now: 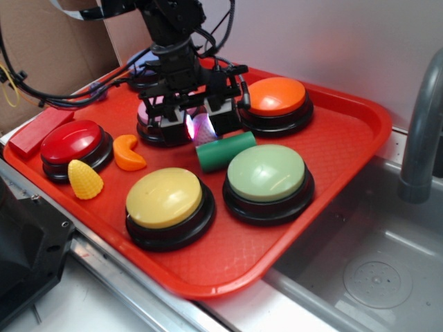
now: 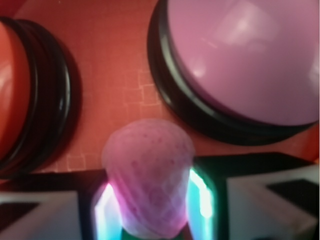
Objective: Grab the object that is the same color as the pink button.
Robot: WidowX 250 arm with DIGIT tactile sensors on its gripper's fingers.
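Buttons fill the red tray [image 1: 332, 207], and nearest the camera sit a yellow button [image 1: 164, 198] at left and a pale green button [image 1: 266, 173] at right, both domed on black bases. Just behind them a dark green cylinder [image 1: 225, 151] lies on its side, with an orange crescent piece [image 1: 128, 153] and a yellow corn-shaped piece [image 1: 84, 180] further left, close to a red button [image 1: 72, 141]. Beyond the cylinder the gripper [image 1: 201, 124] stands low over the tray, and the wrist view shows its jaws closed narrowly on the pink ball [image 2: 148, 175], whose dimpled surface bulges between the two glowing fingers [image 2: 200, 200]. The ball sits just beside the pink button [image 2: 250, 60], apart from its black base by a thin strip of tray; in the exterior view that button is mostly hidden behind the gripper. An orange button [image 1: 277, 96] lies at far right, and a blue-purple button [image 1: 142, 66] peeks out behind the arm.
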